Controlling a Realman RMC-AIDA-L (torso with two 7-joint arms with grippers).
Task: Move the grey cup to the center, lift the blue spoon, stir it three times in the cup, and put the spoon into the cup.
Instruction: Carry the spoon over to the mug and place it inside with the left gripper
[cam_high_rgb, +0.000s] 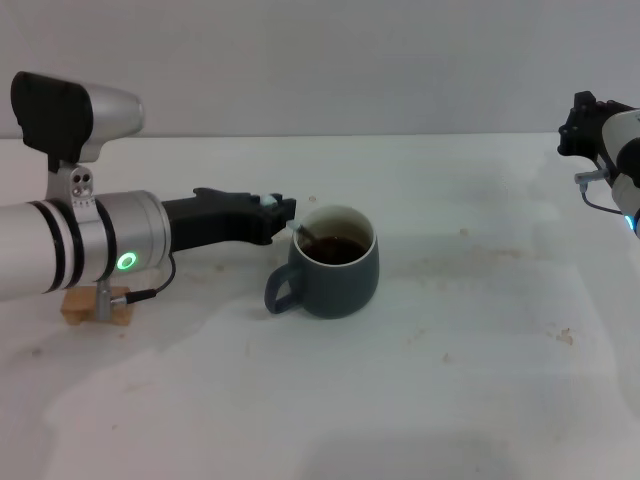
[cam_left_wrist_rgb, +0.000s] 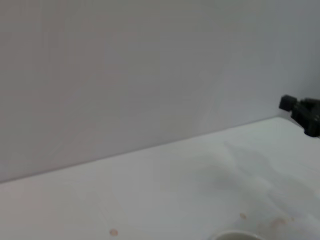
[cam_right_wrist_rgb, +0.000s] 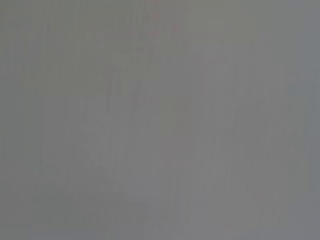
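we have the left end effector (cam_high_rgb: 283, 209) clamped on the blue spoon (cam_high_rgb: 303, 232), its bowl dipped in the grey cup (cam_high_rgb: 335, 262) mid-bench; we'd stir in small circles, clear of the rim. the right end effector (cam_high_rgb: 582, 125) is parked at the right edge, grip unclear.

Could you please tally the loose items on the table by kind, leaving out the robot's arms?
Grey cup, holding dark liquid: 1
Blue spoon, held by the left gripper with its tip in the cup: 1
Wooden block, partly hidden behind the left arm: 1 visible
Total: 3
The right gripper is parked at the far right edge.
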